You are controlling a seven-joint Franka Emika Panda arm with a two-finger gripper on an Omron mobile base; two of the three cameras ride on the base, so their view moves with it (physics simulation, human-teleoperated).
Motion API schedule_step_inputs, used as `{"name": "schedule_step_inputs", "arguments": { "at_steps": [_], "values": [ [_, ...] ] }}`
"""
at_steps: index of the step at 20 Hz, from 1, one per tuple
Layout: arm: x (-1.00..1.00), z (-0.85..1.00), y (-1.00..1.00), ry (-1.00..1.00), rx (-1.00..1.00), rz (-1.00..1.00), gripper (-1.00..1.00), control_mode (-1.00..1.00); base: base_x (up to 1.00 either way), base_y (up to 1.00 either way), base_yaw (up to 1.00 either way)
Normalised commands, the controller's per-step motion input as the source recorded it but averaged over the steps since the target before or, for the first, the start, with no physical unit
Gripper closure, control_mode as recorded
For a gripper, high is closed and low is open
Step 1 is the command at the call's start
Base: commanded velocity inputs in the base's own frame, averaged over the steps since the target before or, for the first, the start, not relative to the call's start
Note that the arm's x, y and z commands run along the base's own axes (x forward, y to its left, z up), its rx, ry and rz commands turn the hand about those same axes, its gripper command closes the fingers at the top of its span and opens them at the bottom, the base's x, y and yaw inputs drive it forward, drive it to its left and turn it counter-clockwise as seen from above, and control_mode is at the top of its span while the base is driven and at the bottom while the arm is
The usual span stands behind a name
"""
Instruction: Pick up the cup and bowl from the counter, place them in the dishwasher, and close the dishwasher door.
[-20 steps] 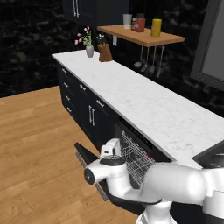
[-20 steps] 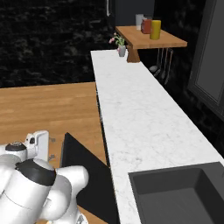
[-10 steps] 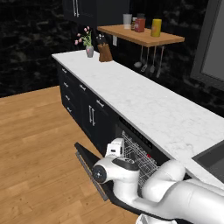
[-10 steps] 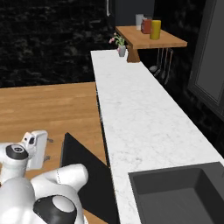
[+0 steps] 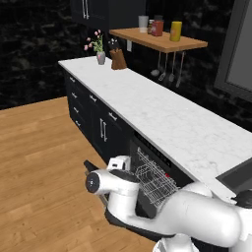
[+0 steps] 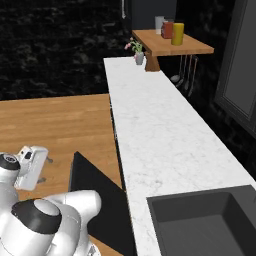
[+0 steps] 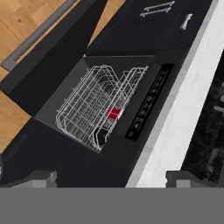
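The dishwasher door (image 7: pixel 48 57) lies dropped open at the left of the hand view, its long bar handle (image 7: pixel 37 33) toward the wooden floor (image 7: pixel 17 17). Closing it looks like the step in hand. A good way would be to bring the gripper (image 7: pixel 109 177), whose jaws stand wide apart and hold nothing, low under the outer edge near the handle. It should push up at the middle of the bar, so the panel swings evenly. The arm should stay clear of the rack as the door rises.

To the right of the door, the dishwasher (image 7: pixel 144 78) cavity holds the white wire rack (image 7: pixel 94 103). The cup (image 7: pixel 113 113) shows as a red patch inside the rack. The bowl (image 7: pixel 101 136), a dark rounded shape, seems to sit just beside it at the rack's edge, though it is hard to tell against the black interior. Further right runs the countertop (image 7: pixel 183 109), white and marbled.
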Motion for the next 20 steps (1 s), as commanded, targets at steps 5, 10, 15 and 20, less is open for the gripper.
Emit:
{"name": "schedule_step_inputs", "arguments": {
  "at_steps": [5, 10, 15, 20],
  "values": [
    [0.00, -0.06, 0.51, 0.22, 0.00, -0.13, -1.00, -1.00, 0.00, 0.00, 0.00],
    [0.00, -0.12, 0.43, 0.20, 0.00, -0.09, -1.00, -1.00, 0.00, 0.00, 0.00],
    [0.00, -0.46, 0.65, 0.26, -0.02, -0.05, -1.00, -1.00, 0.00, 0.00, 0.00],
    [0.23, -0.76, 0.27, 0.05, -0.42, 0.00, -1.00, -1.00, 0.00, 0.00, 0.00]
  ]
}}
